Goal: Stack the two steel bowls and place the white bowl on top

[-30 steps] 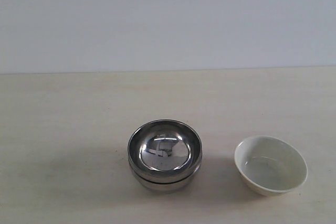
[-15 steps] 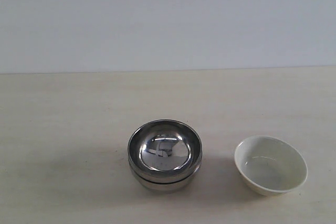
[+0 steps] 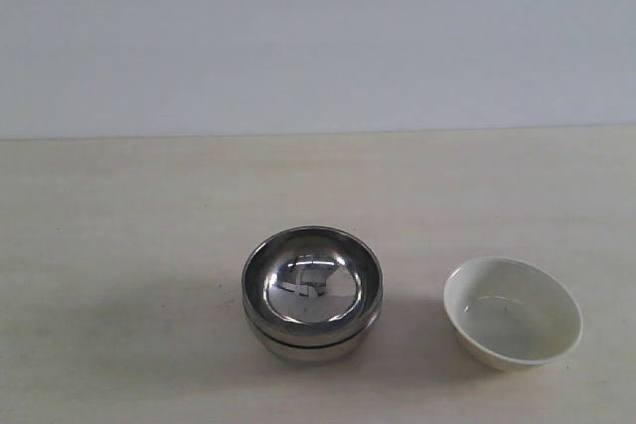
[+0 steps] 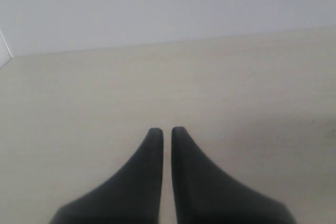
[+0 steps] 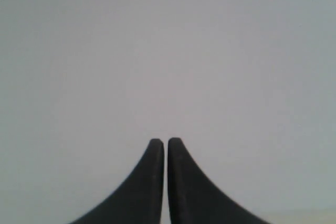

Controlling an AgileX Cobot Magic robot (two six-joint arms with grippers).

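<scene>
The two steel bowls (image 3: 312, 290) stand nested one inside the other near the table's front middle. The white bowl (image 3: 512, 312) sits upright on the table to their right, apart from them. Neither arm shows in the exterior view. In the left wrist view my left gripper (image 4: 167, 129) is shut with nothing in it, over bare table. In the right wrist view my right gripper (image 5: 166, 140) is shut and empty, facing the plain grey wall. No bowl shows in either wrist view.
The pale wooden table (image 3: 129, 225) runs back to a grey wall (image 3: 318, 37). Only the bowls stand on it.
</scene>
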